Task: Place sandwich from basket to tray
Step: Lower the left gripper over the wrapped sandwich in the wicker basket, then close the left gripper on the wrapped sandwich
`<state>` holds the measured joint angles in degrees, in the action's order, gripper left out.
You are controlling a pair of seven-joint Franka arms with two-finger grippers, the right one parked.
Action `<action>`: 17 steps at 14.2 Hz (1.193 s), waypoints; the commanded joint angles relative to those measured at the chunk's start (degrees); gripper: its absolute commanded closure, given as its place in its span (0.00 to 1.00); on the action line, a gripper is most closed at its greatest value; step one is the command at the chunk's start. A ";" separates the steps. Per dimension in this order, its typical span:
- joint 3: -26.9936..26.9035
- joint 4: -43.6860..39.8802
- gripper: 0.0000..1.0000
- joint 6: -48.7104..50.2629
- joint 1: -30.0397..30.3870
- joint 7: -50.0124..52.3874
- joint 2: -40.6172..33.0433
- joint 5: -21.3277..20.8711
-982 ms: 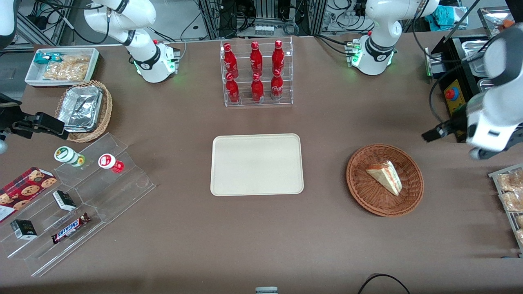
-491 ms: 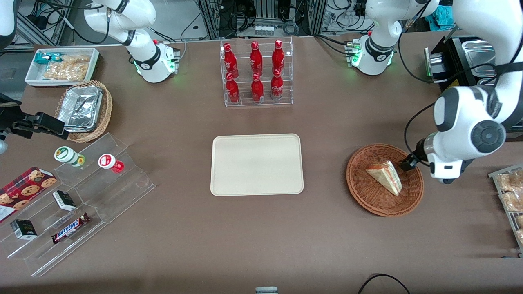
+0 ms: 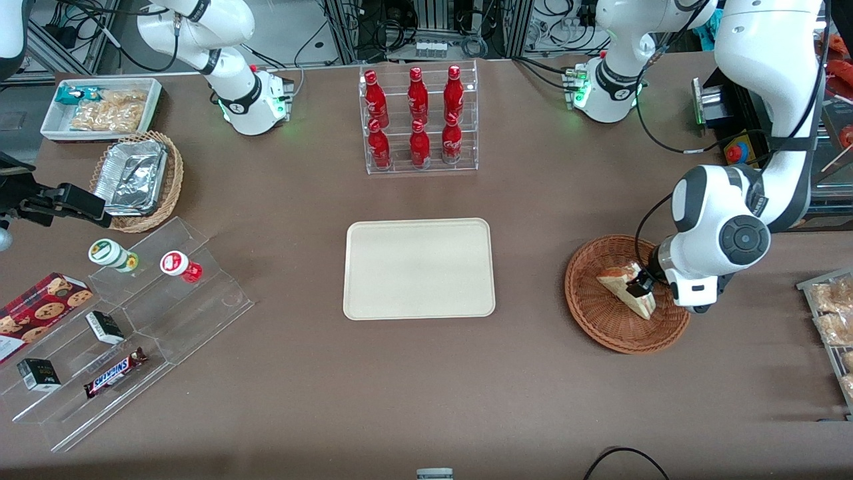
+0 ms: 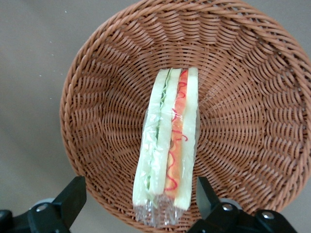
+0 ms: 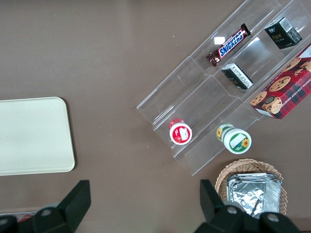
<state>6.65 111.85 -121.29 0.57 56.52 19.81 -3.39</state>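
brown tabletop point(image 3: 533, 373) carried the basket point(image 3: 600, 320) toward the working arm's end, well apart from the bare tray point(image 3: 418, 269). the sandwich point(image 4: 167, 145) lay wrapped in the basket. the gripper point(image 4: 138, 199) hovered over it, fingers spread wide, gripping nothing.

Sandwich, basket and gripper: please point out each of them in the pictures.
sandwich point(image 4: 167, 145), left wrist view, on its wrapped filling edge.
basket point(image 4: 97, 97), left wrist view, on the woven inner wall.
gripper point(image 4: 138, 199), left wrist view, midway between its open fingers, over the sandwich.
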 commanded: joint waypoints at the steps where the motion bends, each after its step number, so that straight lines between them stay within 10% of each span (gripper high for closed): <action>1: 0.03 1.44 0.00 -3.06 -0.13 1.40 0.75 -0.56; 6: 0.03 3.64 0.00 -7.99 -0.13 3.51 2.96 -0.65; 11: 0.03 2.33 0.73 -7.12 -1.36 3.60 3.05 -0.56; 17: 0.03 -13.30 0.74 10.97 -11.62 3.60 2.95 -0.39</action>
<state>7.14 103.88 -115.60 -5.99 58.65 22.86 -3.38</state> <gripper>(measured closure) 0.692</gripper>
